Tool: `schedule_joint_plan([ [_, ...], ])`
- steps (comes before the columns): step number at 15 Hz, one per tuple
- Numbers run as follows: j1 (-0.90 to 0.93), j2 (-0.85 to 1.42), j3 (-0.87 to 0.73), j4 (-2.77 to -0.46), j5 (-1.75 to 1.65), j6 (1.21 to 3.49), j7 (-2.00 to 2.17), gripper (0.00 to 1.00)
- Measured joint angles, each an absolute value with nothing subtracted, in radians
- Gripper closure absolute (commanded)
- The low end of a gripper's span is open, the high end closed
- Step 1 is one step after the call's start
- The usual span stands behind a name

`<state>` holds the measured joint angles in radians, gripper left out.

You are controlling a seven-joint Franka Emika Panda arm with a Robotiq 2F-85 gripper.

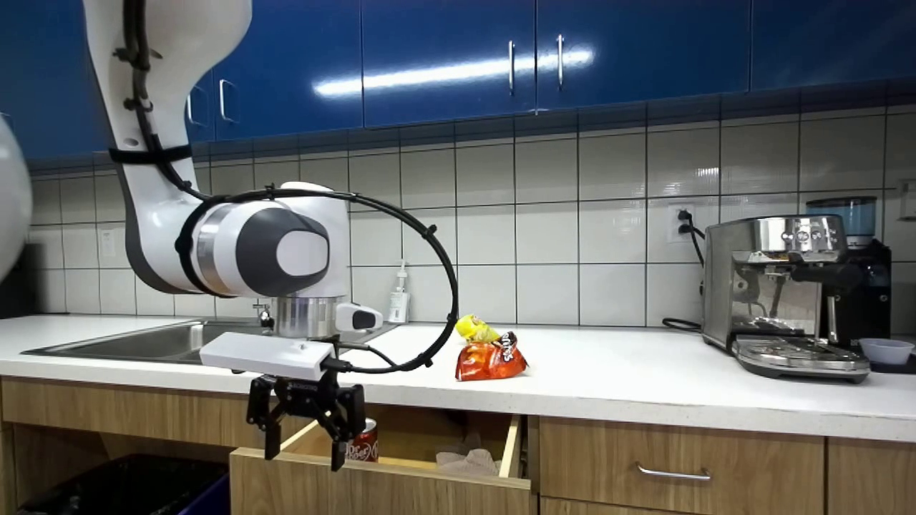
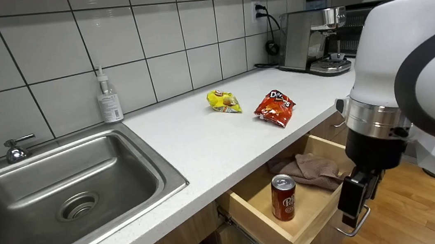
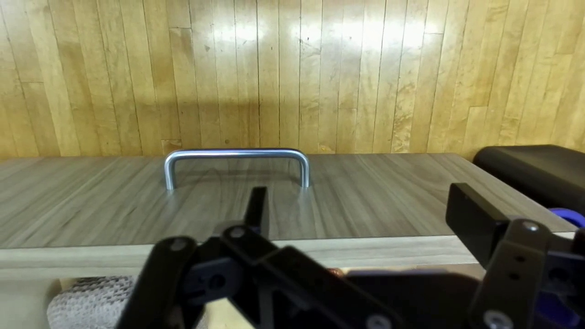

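My gripper (image 1: 305, 452) is open and empty, in front of and above the front edge of an open wooden drawer (image 1: 386, 493). In the wrist view its fingers (image 3: 358, 205) are wide apart over the drawer front (image 3: 379, 201), and a silver bar handle (image 3: 235, 154) shows beyond the left finger. The gripper (image 2: 349, 215) also hangs by the drawer front in an exterior view. In the drawer stand an upright dark red soda can (image 2: 284, 199) and a crumpled brown cloth (image 2: 317, 170). The gripper mostly hides the can in the wrist view.
A red chip bag (image 2: 275, 108) and a yellow chip bag (image 2: 223, 101) lie on the white counter (image 2: 195, 145) above the drawer. A steel sink (image 2: 156, 162), a soap bottle (image 2: 109, 102) and an espresso machine (image 1: 780, 293) are along it. A black-lined bin (image 1: 129, 483) stands beside the drawer.
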<state>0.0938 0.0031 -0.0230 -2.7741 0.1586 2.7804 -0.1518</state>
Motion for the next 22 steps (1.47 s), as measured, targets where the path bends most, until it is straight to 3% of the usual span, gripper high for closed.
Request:
schedule_joint_plan([
  [9,0.08,0.042,-0.024,-2.774,-0.055,2.806,0.057,0.0],
  [22,0.067,0.097,-0.043,-2.774,-0.081,2.877,0.096,0.0],
])
